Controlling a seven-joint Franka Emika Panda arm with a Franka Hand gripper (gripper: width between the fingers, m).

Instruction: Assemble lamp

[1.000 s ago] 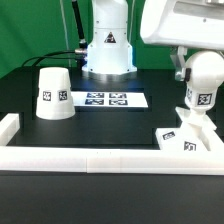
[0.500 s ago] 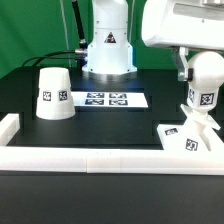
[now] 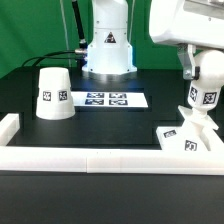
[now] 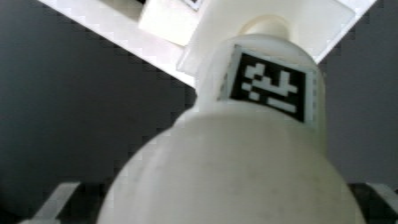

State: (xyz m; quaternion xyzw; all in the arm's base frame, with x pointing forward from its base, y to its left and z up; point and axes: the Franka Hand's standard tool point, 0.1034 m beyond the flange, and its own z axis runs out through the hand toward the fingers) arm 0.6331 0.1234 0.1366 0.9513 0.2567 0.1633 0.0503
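The bulb point(image 3: 204, 97) sits within the pincer point(image 3: 204, 72), with the base point(image 3: 185, 138) just beneath. The marker board point(image 3: 107, 99) and shade point(image 3: 52, 92) lie close together, toward the exterior view's left.

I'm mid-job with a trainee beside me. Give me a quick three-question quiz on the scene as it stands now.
1. True or false: the shade stands wide end down on the table, well away from the gripper.
2. Which part does the gripper hold? A. the shade B. the bulb C. the marker board
3. Fill in: the base lies flat near the corner of the border rails on the exterior view's ____.

Key: 1 true; 2 B; 3 right.
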